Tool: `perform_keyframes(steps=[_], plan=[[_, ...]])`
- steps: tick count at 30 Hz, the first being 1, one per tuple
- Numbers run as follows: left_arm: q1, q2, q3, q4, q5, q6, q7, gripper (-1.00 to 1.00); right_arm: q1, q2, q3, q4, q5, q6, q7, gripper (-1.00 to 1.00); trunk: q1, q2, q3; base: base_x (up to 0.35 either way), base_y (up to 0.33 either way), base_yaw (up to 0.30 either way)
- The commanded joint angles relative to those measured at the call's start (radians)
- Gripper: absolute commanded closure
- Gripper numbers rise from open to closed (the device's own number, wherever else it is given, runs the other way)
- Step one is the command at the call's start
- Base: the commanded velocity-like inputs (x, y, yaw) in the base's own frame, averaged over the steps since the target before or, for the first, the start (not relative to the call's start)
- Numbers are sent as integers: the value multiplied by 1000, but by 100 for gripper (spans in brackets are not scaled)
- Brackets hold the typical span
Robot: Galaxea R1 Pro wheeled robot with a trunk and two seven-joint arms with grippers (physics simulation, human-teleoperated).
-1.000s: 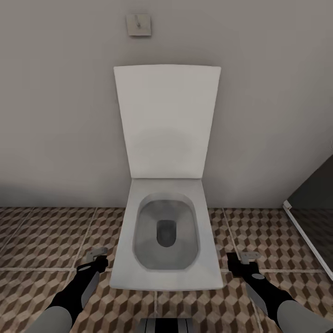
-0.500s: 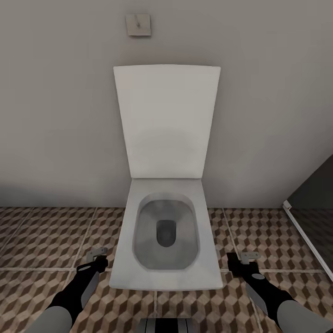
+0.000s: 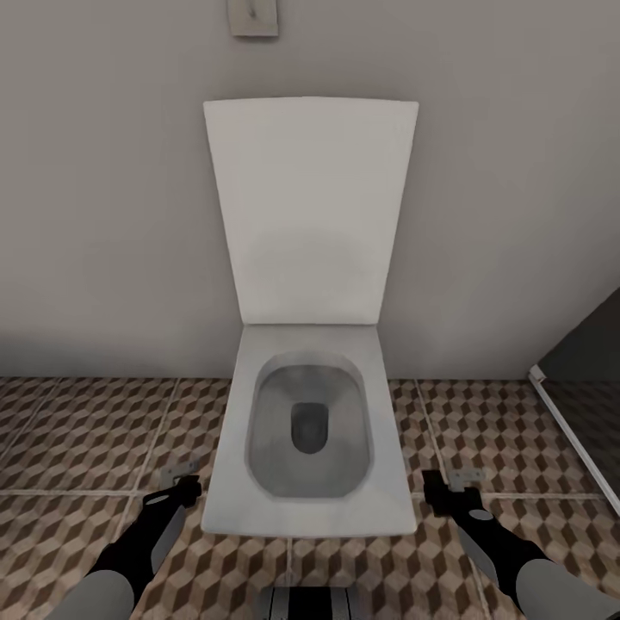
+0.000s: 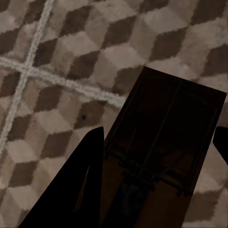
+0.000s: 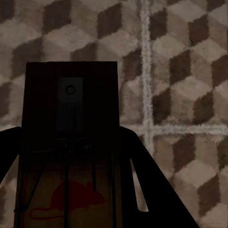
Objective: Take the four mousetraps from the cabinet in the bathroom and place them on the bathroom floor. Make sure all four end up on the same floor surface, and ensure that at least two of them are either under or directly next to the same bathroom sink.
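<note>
Near: our left gripper [image 3: 178,484] clamps mousetrap [image 4: 164,137]; right gripper [image 3: 454,485] clamps second mousetrap [image 5: 71,142], both above bathroom floor [image 3: 77,439]. We judge traps light, stiff; hold board edges, avoid wire. Far: toilet [image 3: 310,430].

No readable text; a red mouse emblem marks the mousetrap [image 5: 71,142].

Soft, even, diffuse light with no visible source; a faint shadow band darkens the wall [image 3: 103,344] just above the bathroom floor [image 3: 77,448]. The toilet [image 3: 310,430] renders slightly soft, without glare. Both wrist views are dim and coarse (the held mousetraps [image 4: 166,133] [image 5: 71,142] appear nearly black, backlit).
</note>
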Motion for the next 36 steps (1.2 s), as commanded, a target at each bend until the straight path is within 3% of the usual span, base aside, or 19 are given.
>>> perform_keyframes(steps=[1, 3, 7, 10, 36], plan=[[0, 1, -1, -2, 8, 2, 5, 100, -1, -1, 8, 0, -12, -6, -3, 100, 0, -1, -5, 0, 0, 0], [0, 1, -1, -2, 7, -19, 4, 100, 0, -1, 8, 1, -13, -22, -3, 100, 1, -1, -12, 0, 0, 0], [0, 5, 1, 0, 1, -141, 4, 100, -1, -2, 9, 5, -16, -95, -2, 100, 2, -2, -24, 0, 0, 0], [0, 5, 2, 1, -1, -173, 3, 100, 0, -2, 9, 5, -17, -111, -2, 100, 2, -2, -24, 0, 0, 0], [0, 4, 2, 4, 2, -195, -5, 100, 0, -8, 9, 6, -15, -121, 10, 100, 2, -2, -24, 0, 0, 0]])
